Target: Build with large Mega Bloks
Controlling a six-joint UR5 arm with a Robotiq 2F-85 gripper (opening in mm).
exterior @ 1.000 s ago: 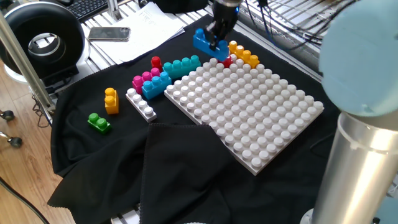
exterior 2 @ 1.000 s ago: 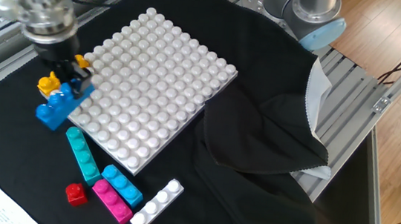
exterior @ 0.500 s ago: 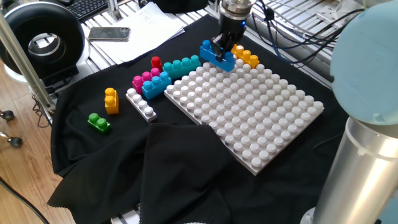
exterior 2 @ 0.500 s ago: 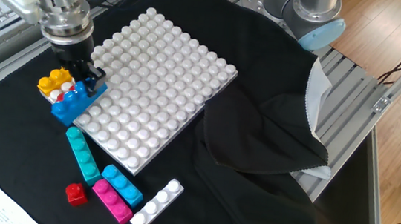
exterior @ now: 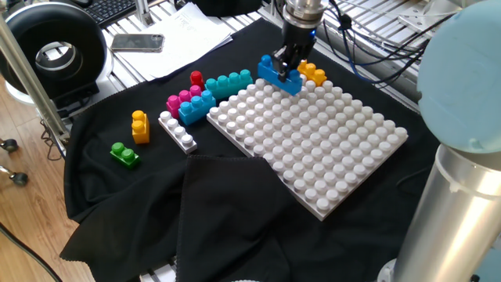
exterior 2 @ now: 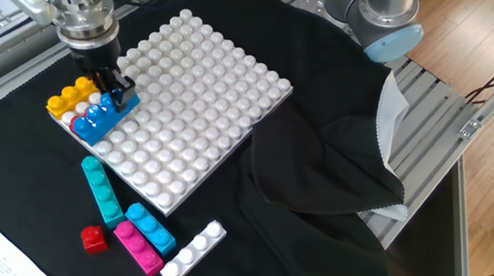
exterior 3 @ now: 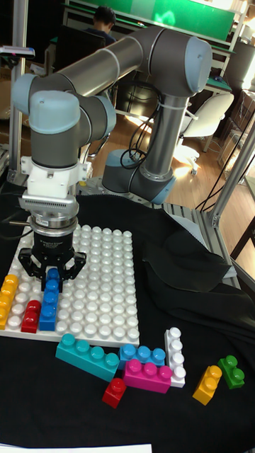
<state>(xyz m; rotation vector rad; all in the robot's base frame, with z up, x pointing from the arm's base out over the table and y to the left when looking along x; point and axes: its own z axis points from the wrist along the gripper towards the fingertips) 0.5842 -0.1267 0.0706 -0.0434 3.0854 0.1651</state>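
Note:
My gripper (exterior: 290,63) (exterior 2: 110,89) (exterior 3: 51,274) is shut on a long blue Mega Blok (exterior: 279,76) (exterior 2: 102,115) (exterior 3: 48,303). The blok is held just above the white studded board (exterior: 321,141) (exterior 2: 197,87) (exterior 3: 106,283), along its edge. Right beside it are a red blok (exterior 3: 30,316) and a yellow-orange blok (exterior: 311,72) (exterior 2: 72,98) (exterior 3: 7,296). Loose on the black cloth lie teal (exterior: 228,82) (exterior 3: 88,357), blue (exterior: 196,107) (exterior 3: 142,353), pink (exterior: 183,98) (exterior 3: 147,376), white (exterior: 177,131) (exterior 3: 173,357), small red (exterior: 196,78) (exterior 3: 113,391), yellow (exterior: 140,126) (exterior 3: 207,384) and green (exterior: 124,154) (exterior 3: 230,371) bloks.
A raised fold of black cloth (exterior: 227,204) (exterior 2: 327,165) lies against one side of the board. Papers (exterior: 180,39) and a phone (exterior: 138,42) sit beyond the loose bloks. A black round device (exterior: 55,51) and a metal post (exterior: 31,86) stand at the table's side.
The gripper carried the blue blok from beside the board in over its edge and lowered it, so it now hovers just above the board by the red and yellow-orange bloks.

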